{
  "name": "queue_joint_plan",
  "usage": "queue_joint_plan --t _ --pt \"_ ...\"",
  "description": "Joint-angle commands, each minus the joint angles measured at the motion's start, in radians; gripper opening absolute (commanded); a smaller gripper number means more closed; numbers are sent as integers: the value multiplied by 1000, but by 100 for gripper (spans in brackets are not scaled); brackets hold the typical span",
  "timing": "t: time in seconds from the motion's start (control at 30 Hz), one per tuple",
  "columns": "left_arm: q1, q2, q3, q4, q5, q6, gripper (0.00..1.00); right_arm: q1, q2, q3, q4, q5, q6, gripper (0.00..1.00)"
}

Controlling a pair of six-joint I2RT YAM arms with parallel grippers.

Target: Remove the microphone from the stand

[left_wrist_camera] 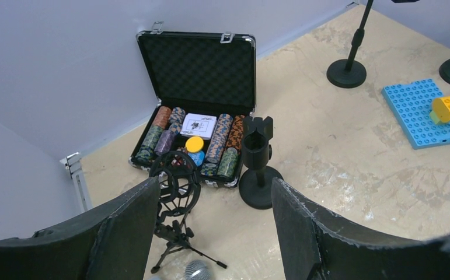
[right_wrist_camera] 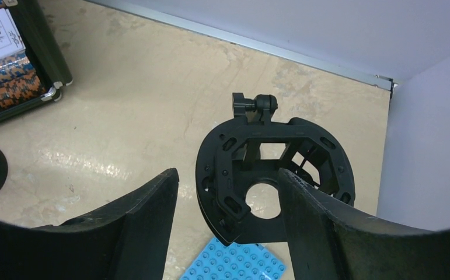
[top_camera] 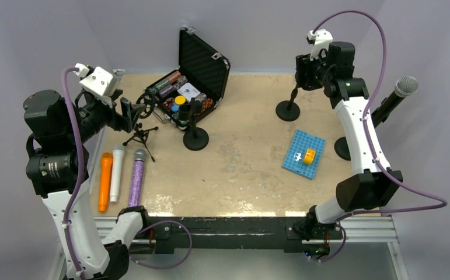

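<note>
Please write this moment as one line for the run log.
left gripper: open, near tripod stand | right gripper: open, shock mount between fingers | microphone: in its stand, untouched

I see a black microphone with a silver mesh head, tilted up and out to the right, held in its stand, round black base, standing at the right edge of the table
</note>
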Motion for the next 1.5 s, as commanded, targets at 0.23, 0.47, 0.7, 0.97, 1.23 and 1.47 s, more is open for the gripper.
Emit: queue_joint_plan --t 0.23,0.47,0.7,0.97,1.23,1.47 --pt "-7 18 -1 53 67 -41 73 -8 -1 -47 -44 -22 31 42" --pt "-69 64 24 73 102 -62 73 -9 -56 -54 -57 -202 40 12" --pt "-219 134 15 115 148 -81 72 -8 -213 -147 -56 -616 49 0" --pt "-524 253 8 121 178 -40 71 -8 -435 -379 52 -971 -53 0" --pt "-790 357 -112 293 26 25 68 -8 -625 -628 199 -1002 -1 0" --pt "-937 397 -397 655 -153 15 68 -9 -729 -730 198 -963 -7 0"
